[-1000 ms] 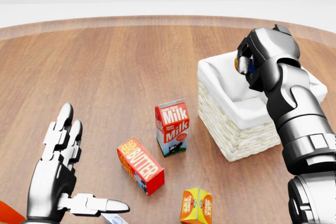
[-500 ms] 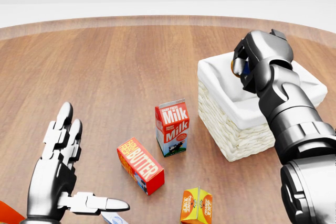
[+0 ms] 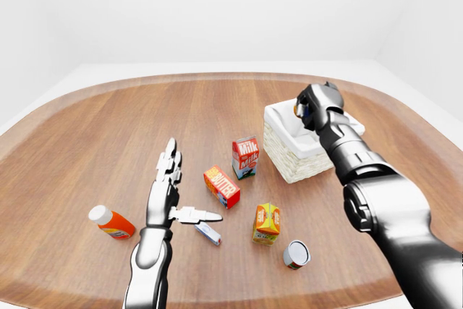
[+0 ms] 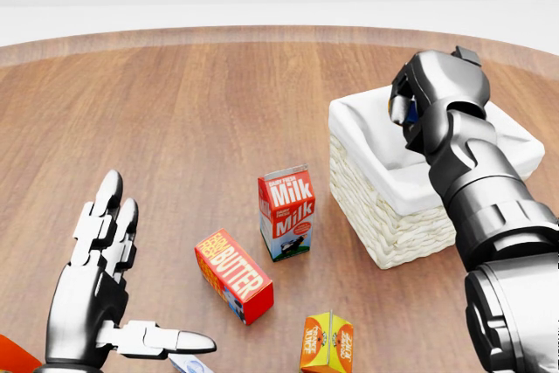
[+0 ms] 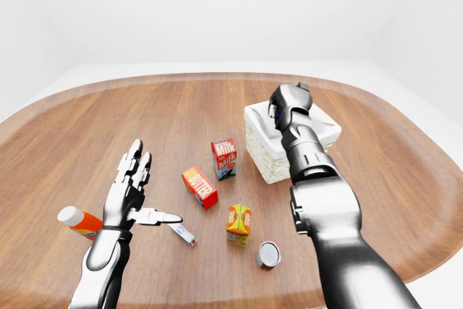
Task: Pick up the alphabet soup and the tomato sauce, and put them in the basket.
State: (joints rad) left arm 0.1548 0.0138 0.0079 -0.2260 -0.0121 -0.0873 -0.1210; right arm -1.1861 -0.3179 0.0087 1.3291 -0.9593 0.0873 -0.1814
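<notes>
The white-lined wicker basket [image 4: 397, 216] sits under your right hand [image 4: 417, 102], whose fingers curl round a small can, label unreadable. Your left hand [image 4: 100, 290] hovers spread above the wooden table [image 4: 175, 128].

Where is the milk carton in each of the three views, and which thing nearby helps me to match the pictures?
Left-eye view: the milk carton stands upright just right of centre.
Head view: it is slightly below centre.
Right-eye view: it is near the middle.
Shared landmark: the white basket stands to its right in every view, apart from it.
</notes>
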